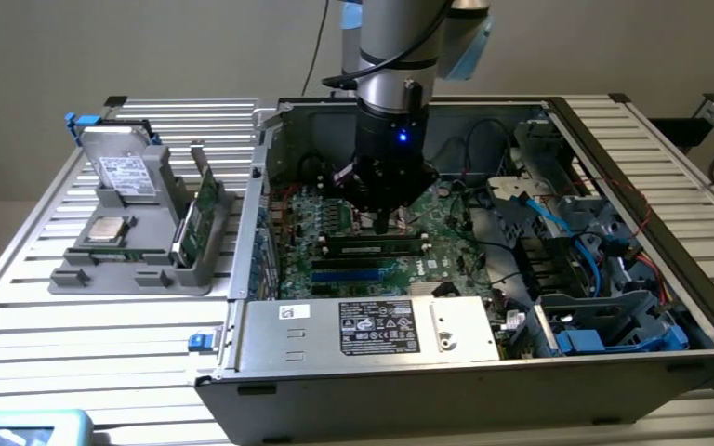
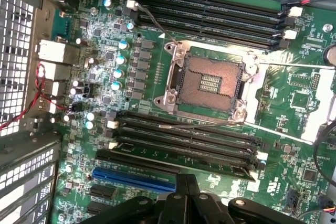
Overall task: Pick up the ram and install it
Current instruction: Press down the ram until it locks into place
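The open computer case (image 1: 482, 279) sits on the slatted worktop (image 1: 34, 316). Inside, above the green motherboard (image 2: 294, 103), the end effector (image 1: 385, 221) hangs clenched and empty. The ram (image 1: 376, 248) lies seated in a black slot just below it.

Slatted metal table (image 1: 34, 316) bearing open computer case (image 1: 456, 390) and grey holder tray (image 1: 134, 274).

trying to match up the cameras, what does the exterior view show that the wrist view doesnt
Exterior view alone: the whole computer case, the grey tray of parts on the exterior view's left, and a ram stick lying in a motherboard slot under the gripper. Wrist view alone: the bare CPU socket close up. Both: the green motherboard, its black slots and the shut gripper.
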Action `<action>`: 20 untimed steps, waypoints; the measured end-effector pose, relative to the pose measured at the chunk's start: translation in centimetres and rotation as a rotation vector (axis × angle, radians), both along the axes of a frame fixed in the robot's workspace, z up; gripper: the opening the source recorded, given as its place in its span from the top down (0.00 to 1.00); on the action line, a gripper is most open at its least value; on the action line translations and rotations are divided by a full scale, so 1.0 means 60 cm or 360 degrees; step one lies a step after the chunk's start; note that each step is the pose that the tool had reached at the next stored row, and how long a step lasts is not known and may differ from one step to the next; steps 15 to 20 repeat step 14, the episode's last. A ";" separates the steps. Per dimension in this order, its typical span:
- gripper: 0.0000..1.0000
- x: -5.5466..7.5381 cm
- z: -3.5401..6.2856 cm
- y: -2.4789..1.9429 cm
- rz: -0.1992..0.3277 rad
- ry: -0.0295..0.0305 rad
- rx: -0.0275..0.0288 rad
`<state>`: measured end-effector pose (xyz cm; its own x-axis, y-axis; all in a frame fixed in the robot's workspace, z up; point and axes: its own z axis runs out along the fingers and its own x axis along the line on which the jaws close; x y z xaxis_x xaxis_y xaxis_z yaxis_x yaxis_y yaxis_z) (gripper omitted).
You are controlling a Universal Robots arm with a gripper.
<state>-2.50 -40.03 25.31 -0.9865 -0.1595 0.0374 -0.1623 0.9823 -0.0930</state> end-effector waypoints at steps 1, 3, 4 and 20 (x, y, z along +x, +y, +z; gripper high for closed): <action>0.89 0.000 0.000 0.0000 -0.0014 -0.00018 -0.00016; 0.89 0.000 0.000 0.0001 -0.0042 -0.00056 -0.00060; 0.89 0.000 0.000 0.0001 -0.0055 -0.00077 -0.00091; 0.89 0.000 0.000 0.0001 -0.0094 -0.00133 -0.00168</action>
